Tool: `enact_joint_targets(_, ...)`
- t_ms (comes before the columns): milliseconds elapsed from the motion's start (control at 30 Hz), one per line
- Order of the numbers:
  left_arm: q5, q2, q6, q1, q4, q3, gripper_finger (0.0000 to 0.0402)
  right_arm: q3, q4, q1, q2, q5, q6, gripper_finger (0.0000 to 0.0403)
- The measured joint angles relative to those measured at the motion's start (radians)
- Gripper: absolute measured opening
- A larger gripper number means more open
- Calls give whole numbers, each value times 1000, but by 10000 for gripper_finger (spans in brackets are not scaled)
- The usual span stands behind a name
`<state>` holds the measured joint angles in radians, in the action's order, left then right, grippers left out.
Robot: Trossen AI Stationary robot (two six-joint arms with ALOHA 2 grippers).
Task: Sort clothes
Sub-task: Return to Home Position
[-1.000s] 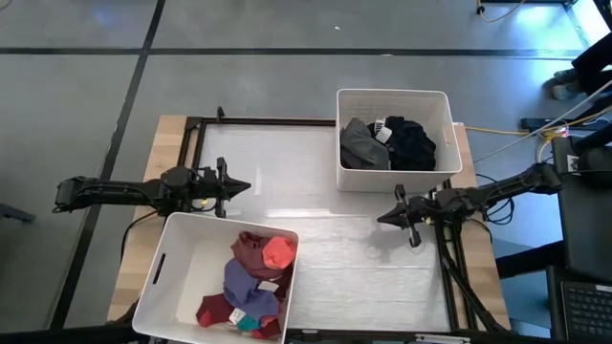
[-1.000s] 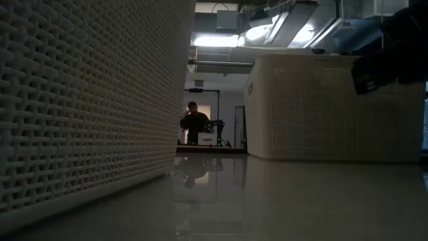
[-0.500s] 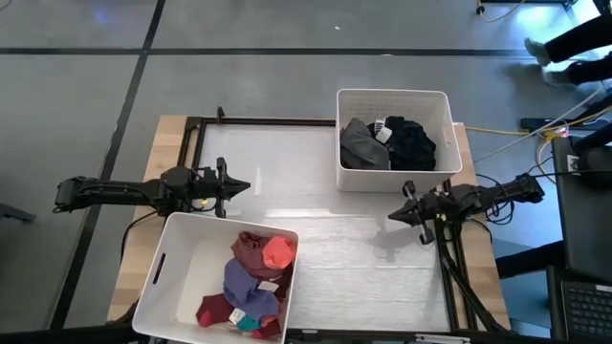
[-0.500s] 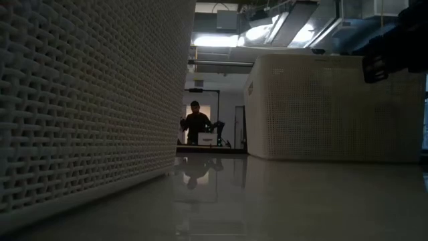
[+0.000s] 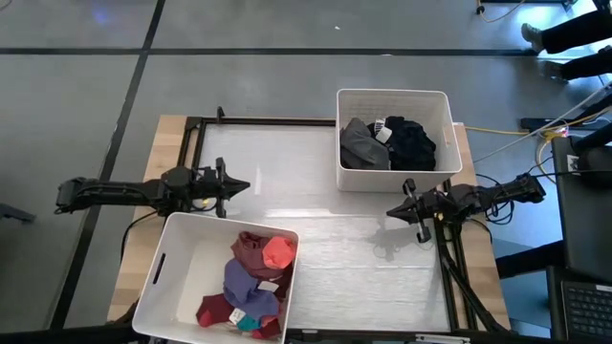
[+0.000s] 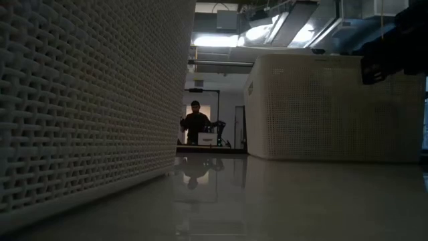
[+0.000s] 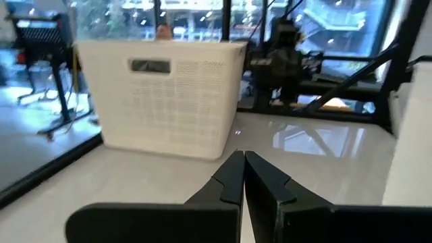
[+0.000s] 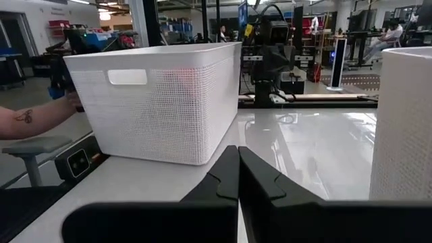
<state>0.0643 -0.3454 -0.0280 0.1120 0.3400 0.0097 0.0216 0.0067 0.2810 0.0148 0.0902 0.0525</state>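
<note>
The clothes lie in two white bins. Maroon, red, purple and teal pieces [image 5: 253, 282] fill the near-left bin [image 5: 177, 277]. Black, grey and white pieces [image 5: 387, 143] lie in the far-right bin [image 5: 392, 100]. My left gripper [image 5: 244, 187] is shut and empty, level above the table's left side, just beyond the near-left bin. My right gripper [image 5: 392, 212] is shut and empty too, level above the table's right side, just in front of the far-right bin. Their shut tips show in the left wrist view [image 7: 243, 158] and the right wrist view [image 8: 238, 152].
A bare glossy white tabletop [image 5: 287, 172] stretches between the two bins. A black frame [image 5: 268, 121] runs along the table's far and side edges. In the right wrist view a person's forearm [image 8: 30, 120] shows beyond the table. A person [image 6: 196, 124] stands far back in the room.
My right gripper has drawn back toward the table's right edge and risen a little, staying shut. The left arm has kept still, and the clothes lie as before.
</note>
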Motion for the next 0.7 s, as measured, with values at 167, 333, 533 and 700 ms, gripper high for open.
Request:
enact_joint_targets(167,29,81,-30,0,-113,0,4,0,1,0,1,0,1,3)
enact_joint_targets(333,70,208,-47,0,-204,0,3,-1,1,0,0,1,3,3)
enact_joint_targets(533,64,343,-44,-9,-308,0,3,-1,0,0,0,3,3,3)
enact_joint_targets(700,63,342,-21,-15,-310,0,3,-2,0,0,0,3,2,3)
